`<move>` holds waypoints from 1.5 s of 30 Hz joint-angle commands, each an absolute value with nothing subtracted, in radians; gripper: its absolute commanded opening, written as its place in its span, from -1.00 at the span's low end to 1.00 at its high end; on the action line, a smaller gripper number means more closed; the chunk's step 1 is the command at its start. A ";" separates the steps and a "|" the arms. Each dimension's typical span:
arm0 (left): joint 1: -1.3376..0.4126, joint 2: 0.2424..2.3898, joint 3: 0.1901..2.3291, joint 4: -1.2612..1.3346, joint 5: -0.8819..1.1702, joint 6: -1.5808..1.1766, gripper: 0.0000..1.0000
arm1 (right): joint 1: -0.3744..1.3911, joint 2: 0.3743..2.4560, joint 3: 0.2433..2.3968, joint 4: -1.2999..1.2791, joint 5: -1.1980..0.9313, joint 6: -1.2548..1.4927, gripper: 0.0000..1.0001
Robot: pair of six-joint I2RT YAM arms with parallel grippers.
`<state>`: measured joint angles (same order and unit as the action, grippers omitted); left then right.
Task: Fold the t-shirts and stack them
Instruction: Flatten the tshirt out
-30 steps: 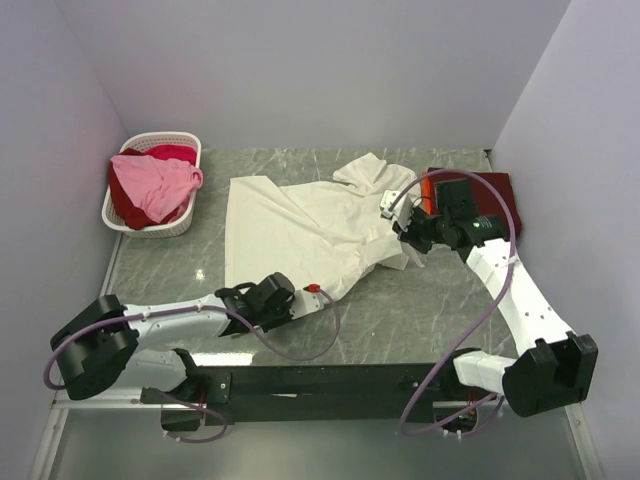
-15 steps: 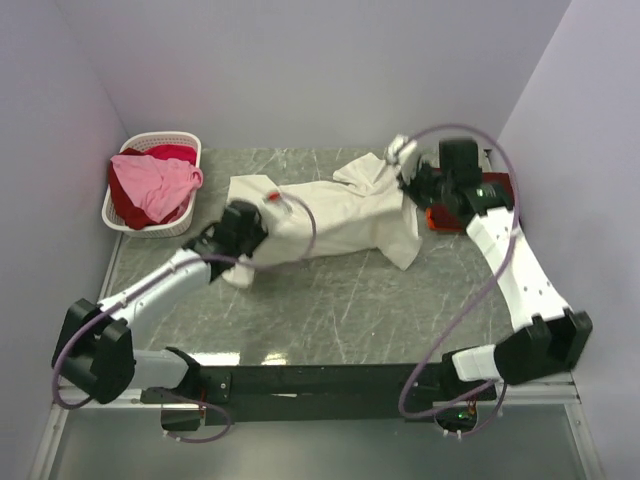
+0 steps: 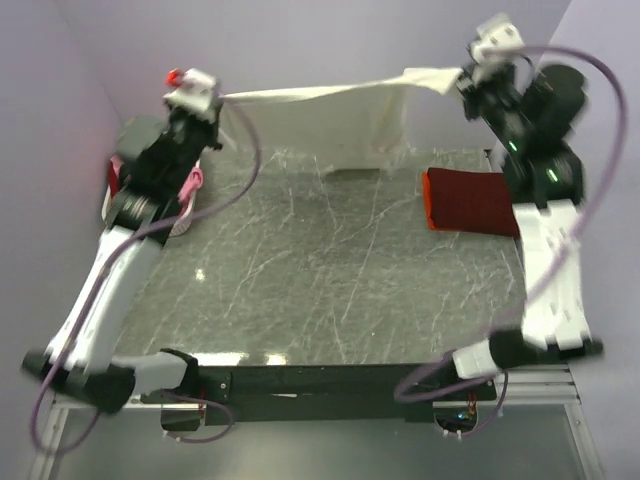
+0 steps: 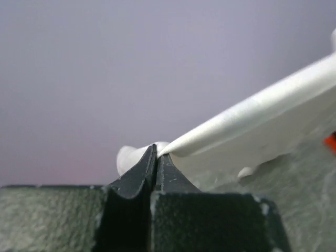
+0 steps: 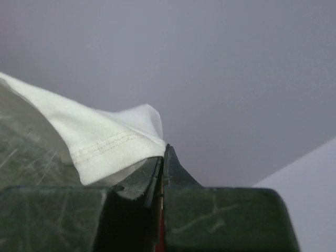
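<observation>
The left gripper [image 4: 156, 157] and right gripper [image 5: 164, 155] were both pinched tight on the cream-white t-shirt [image 3: 335, 105] — stretching it high over the table's [image 3: 320, 290] far edge. Spreading it for the fold, I'd say; next, lay it flat. The dark red t-shirt [image 3: 470, 200] lay folded nearby — the left arm [image 3: 120, 270] hid most of the pink one [image 3: 191, 186].

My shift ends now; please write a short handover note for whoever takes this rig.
Grippers: left gripper and right gripper both shut on the cream-white t-shirt, stretched in the air between them.
Folded dark red t-shirt: flat on the table, right side.
The pink t-shirt: left side, partly behind the left arm.
Done: dark red folded.
To do: fold cream-white, stack, then pink.
</observation>
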<state>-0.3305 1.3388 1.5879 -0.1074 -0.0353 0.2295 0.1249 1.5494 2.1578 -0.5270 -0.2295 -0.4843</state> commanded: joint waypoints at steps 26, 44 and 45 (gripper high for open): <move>-0.348 0.535 0.838 -0.378 0.727 -0.041 -0.99 | 0.038 0.606 1.060 -1.196 -0.334 -1.124 -1.00; -0.198 1.476 2.025 -0.143 0.491 -0.133 -0.99 | 0.064 1.556 2.444 -0.818 -0.221 -0.681 -1.00; -0.199 1.442 1.969 -0.100 0.514 -0.144 -0.99 | 0.054 1.507 2.343 -0.769 -0.241 -0.678 -1.00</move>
